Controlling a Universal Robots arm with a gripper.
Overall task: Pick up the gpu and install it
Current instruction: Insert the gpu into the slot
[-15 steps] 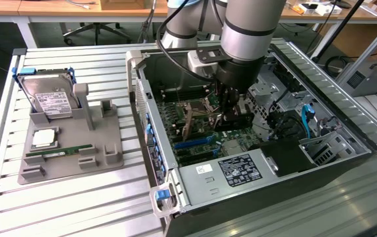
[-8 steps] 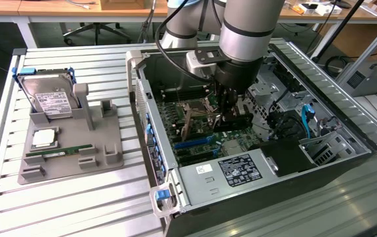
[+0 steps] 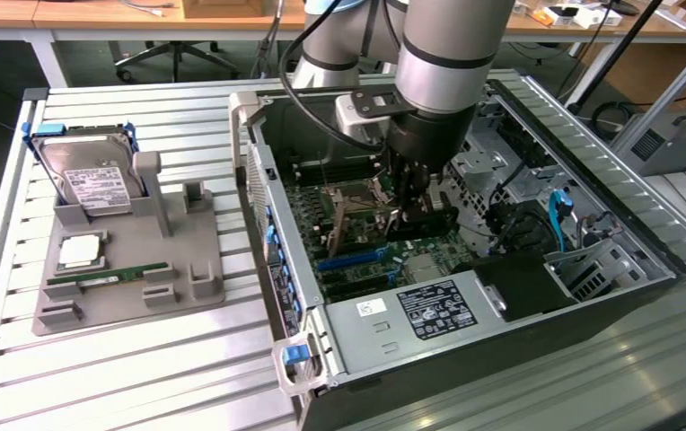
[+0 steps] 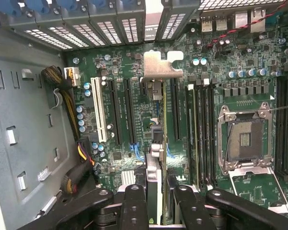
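Inside the open computer case [image 3: 463,269], in the exterior view, the arm reaches straight down and its pincer [image 3: 421,215] hangs low over the motherboard [image 3: 356,224], partly closed on the gpu [image 3: 425,223], a dark card standing on edge just above the board near the blue slots. The case lies on its side on the slatted desk [image 3: 139,359]. On the exterior view's left, a grey holder [image 3: 127,278] carries a hard drive [image 3: 89,175], a CPU chip [image 3: 82,251] and a green RAM stick [image 3: 109,277].

In the wrist view, the two black fingers [image 4: 134,206] clamp the gpu [image 4: 153,143] by its thin edge. Its long axis runs away from the pincer, parallel to the expansion slots [image 4: 117,112], and its silver bracket [image 4: 161,64] sits at the far end, pointing toward the case's vented rear slot covers [image 4: 129,26]. The CPU socket [image 4: 245,139] lies to one side.
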